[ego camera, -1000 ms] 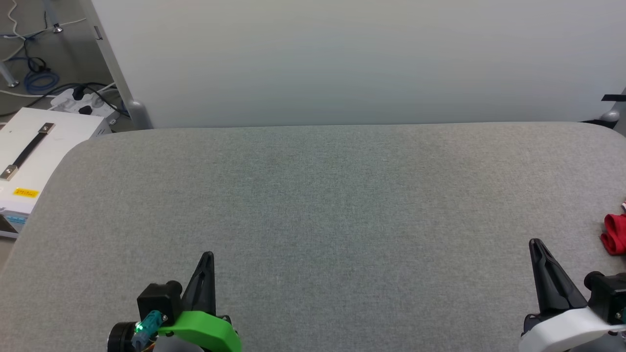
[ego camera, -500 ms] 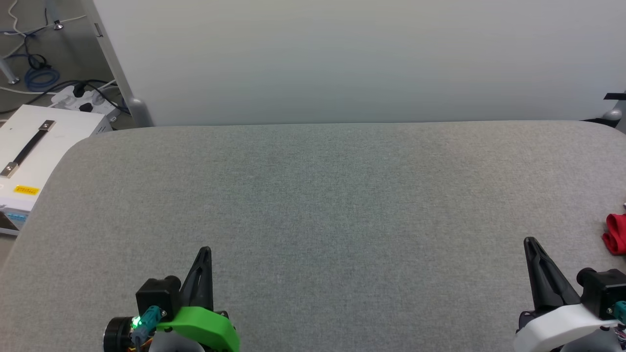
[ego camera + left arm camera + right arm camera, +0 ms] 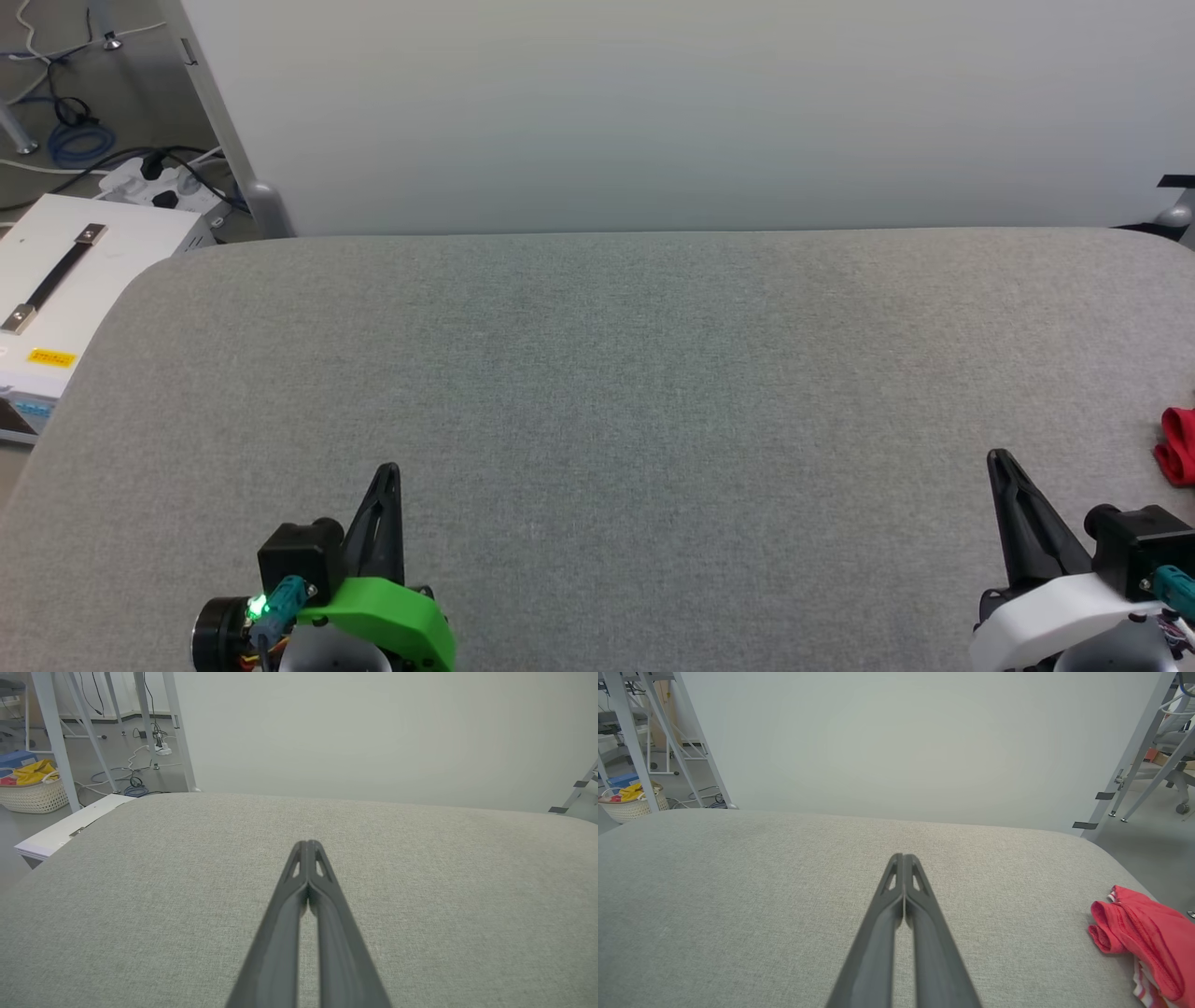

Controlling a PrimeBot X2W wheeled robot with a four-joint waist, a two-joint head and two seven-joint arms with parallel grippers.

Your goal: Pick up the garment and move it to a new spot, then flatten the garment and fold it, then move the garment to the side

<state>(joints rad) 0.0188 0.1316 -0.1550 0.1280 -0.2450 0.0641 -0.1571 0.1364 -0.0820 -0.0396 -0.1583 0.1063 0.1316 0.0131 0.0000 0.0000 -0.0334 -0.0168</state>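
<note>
Right wrist view shows the red jersey (image 3: pixel 1148 933) bunched by the table (image 3: pixel 738 896) edge, so the right gripper (image 3: pixel 903 857) and left gripper (image 3: pixel 308 843), both pinched shut, hold nothing.

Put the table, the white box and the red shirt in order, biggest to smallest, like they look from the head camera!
1. The table, biggest by far.
2. The white box, partly cut off at the left edge.
3. The shirt, smallest, though the right edge cuts it off.

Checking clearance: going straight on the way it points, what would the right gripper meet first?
Nothing near: the right gripper points over the bare table toward the pale panel beyond; the garment lies off to its right. Depth unclear.
</note>
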